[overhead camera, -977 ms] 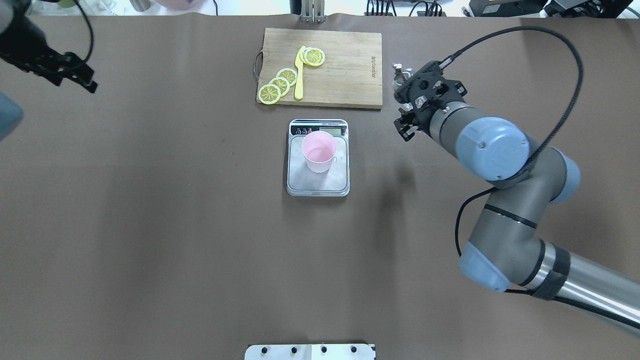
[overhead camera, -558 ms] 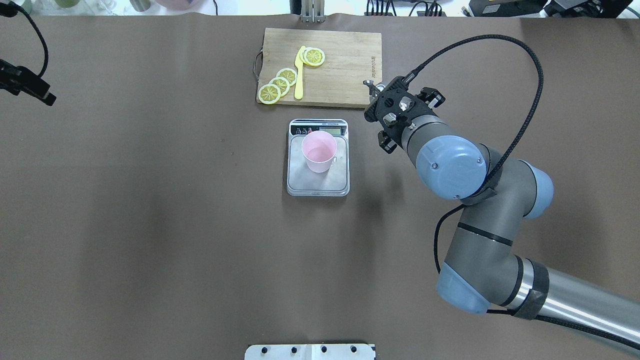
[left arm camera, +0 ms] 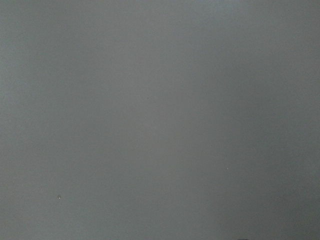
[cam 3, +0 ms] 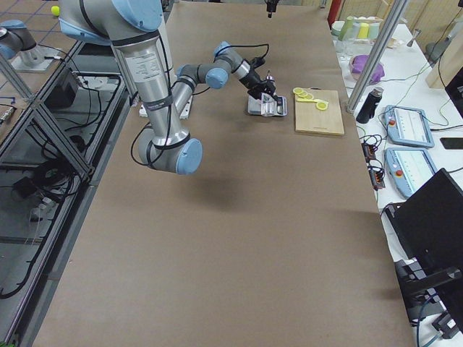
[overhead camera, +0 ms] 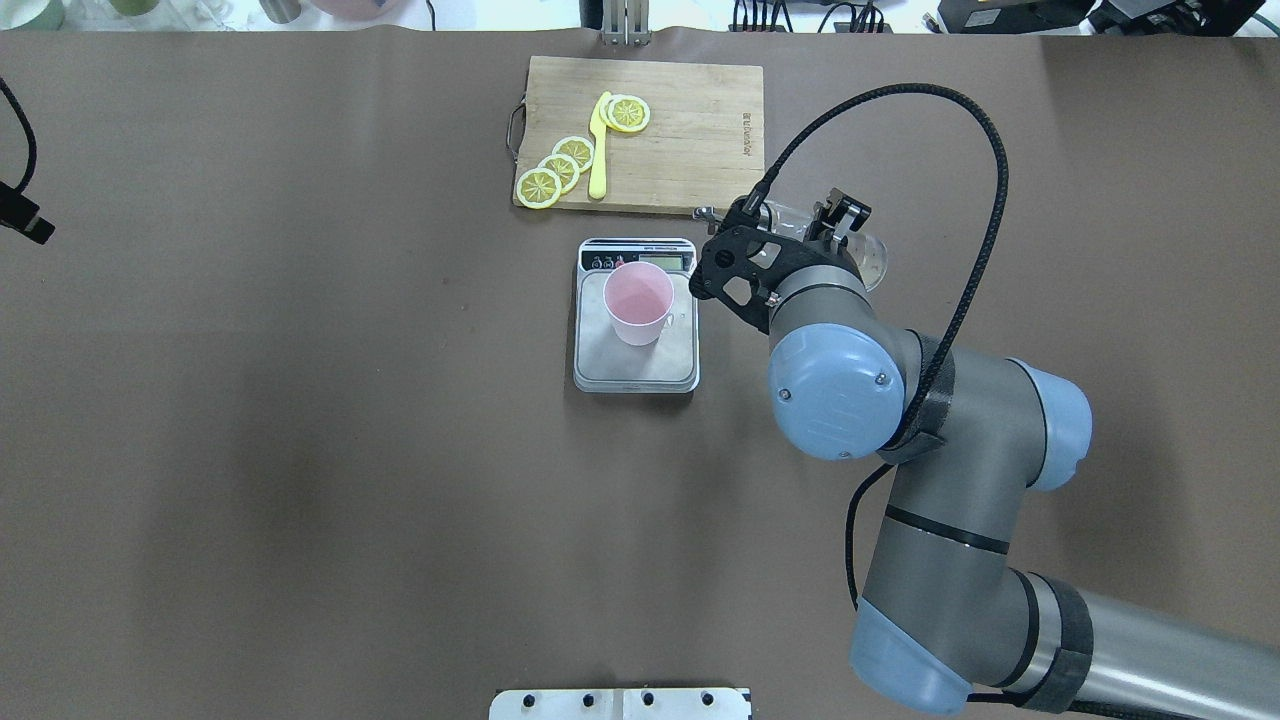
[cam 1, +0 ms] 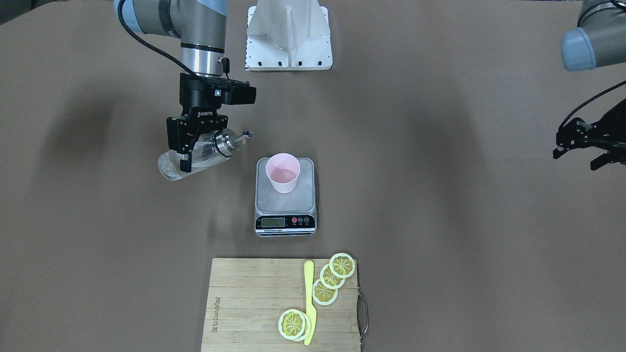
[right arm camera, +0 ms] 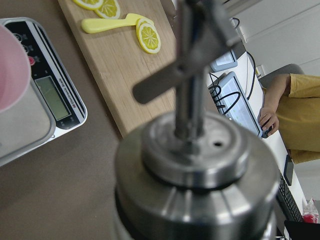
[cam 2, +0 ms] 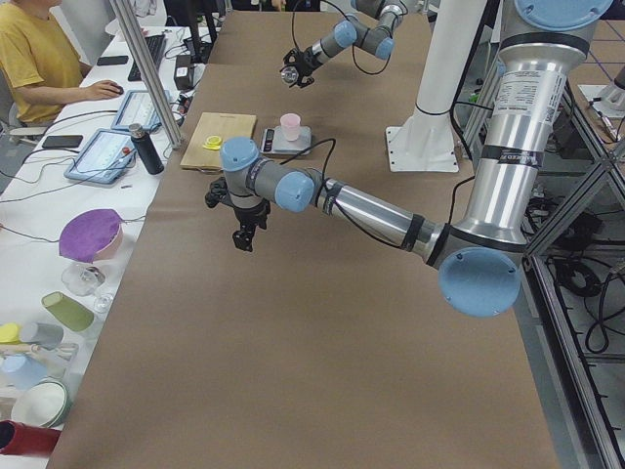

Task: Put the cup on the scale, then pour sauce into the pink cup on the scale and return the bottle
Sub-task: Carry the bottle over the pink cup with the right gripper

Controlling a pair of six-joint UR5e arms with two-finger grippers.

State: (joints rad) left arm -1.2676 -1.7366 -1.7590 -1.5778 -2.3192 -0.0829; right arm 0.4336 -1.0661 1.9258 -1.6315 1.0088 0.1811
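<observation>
Our right tool [cam 1: 191,154] is pinching the bottle [cam 1: 169,169] across its body, holding it in the air tipped almost onto its side. The metal spout [cam 1: 240,136] points toward the cup [cam 1: 282,177] but stops short of the rim, just beside the scale [cam 1: 285,204]. The cup stands upright on the steel platform, near the middle.

To pour well, we judge the spout tip should come over the cup's mouth before any further tilt. We would then roll the wrist slowly so the sauce, too clear for us to gauge, runs in a thin stream. We must not touch the cup or platform, or the reading suffers.

Our left tool [cam 1: 579,155] hangs spread and empty, well apart over the bench [cam 1: 440,220].
</observation>
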